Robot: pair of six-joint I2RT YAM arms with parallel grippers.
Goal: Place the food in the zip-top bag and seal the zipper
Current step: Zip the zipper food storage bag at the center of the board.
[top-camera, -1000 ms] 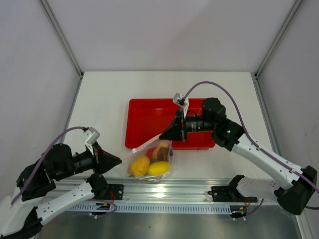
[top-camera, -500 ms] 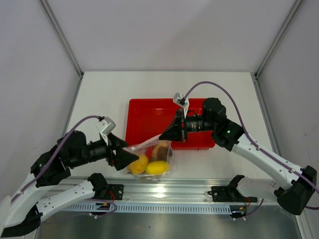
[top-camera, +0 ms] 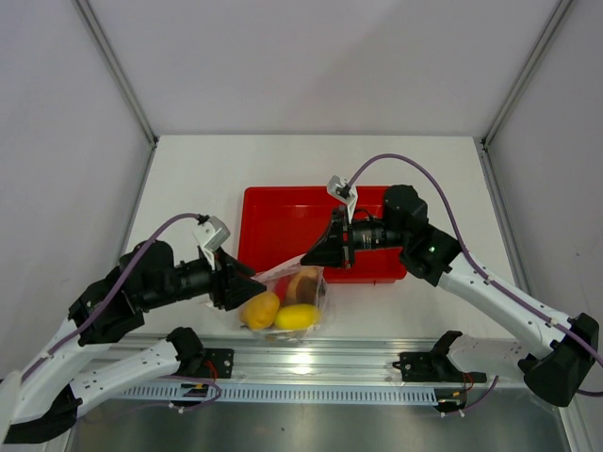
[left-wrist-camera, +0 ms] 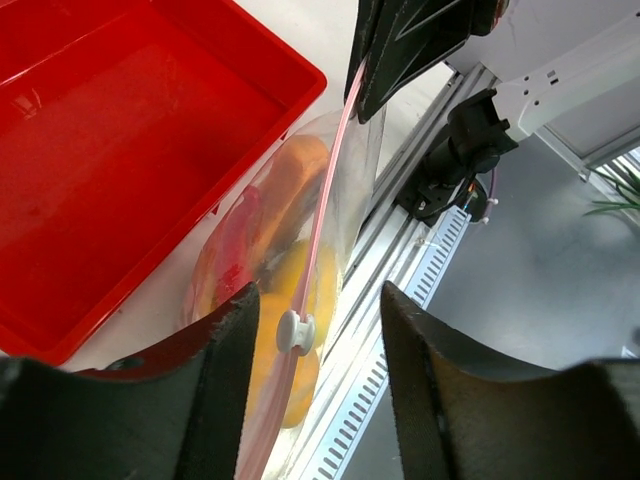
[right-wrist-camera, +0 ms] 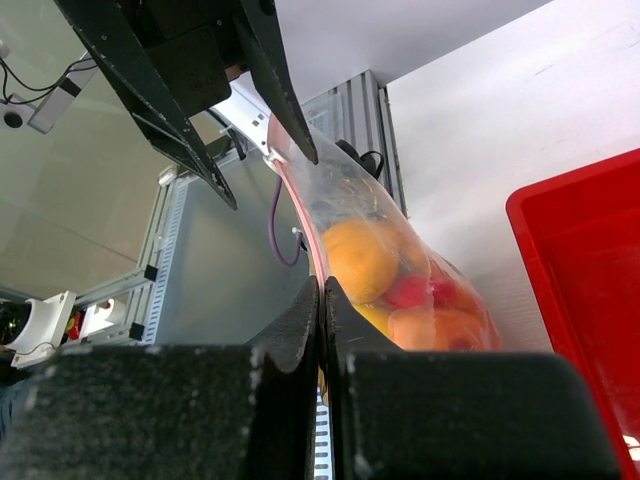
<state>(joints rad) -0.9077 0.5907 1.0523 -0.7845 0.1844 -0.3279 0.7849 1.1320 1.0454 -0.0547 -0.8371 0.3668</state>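
White table under both arms. Red tray sits under and behind the R gripper, and just past the L gripper.

Bag lies between the two grippers on the table's near edge. Its mouth edge is pulled in a straight line from one gripper to the other.

Food is inside the bag, below both sets of tips: yellow fruits nearest the L gripper, orange chunk and a red piece nearer the R.

Zipper runs as a thin pink line from between the L fingers up to the R gripper. A white slider sits on it, centred in the L gripper's gap.

L gripper: jaws wide apart, straddling the zipper w/o touching it, holding nothing. R gripper: jaws pressed fully together, pinching the bag at the far end of the strip, prob. on the zipper itself.
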